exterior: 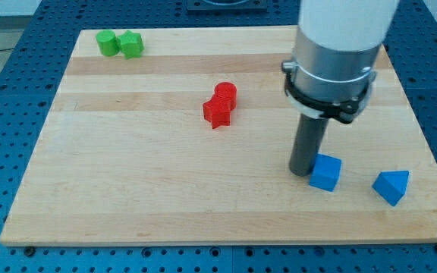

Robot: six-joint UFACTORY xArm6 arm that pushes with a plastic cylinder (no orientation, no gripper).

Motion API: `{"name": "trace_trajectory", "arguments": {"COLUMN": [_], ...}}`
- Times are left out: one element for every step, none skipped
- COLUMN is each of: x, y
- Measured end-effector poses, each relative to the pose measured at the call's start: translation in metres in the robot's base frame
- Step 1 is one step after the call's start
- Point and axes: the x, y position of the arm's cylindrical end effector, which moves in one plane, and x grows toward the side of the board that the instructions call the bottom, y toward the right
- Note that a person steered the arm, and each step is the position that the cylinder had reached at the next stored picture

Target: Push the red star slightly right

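Clearly, the push on the red star (217, 113) has not begun; I judge this to be the approach step. My tip (303, 171) stands in the lower right of the frame, just beside the left side of the blue cube (325, 172), perhaps touching it. There is no gripper here, only the bare rod, so it holds nothing.

The red star lies near the middle of the wooden board (127, 189), a little above centre. It touches the red cylinder (225, 95), which sits at its upper right. The star is well apart from my tip, up and to the left of it.

To push the star to the right, my tip must first come to the star's left side. I think it should pass below the star, not through the two red pieces, and then push gently rightward.
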Motion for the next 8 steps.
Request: {"name": "trace_trajectory", "arguments": {"x": [0.000,0.002,0.006,0.006,-0.015,-0.062,-0.112,-0.155], "y": [0.024,0.040,0.048,0.047,0.030,0.019,-0.005,-0.045]}}
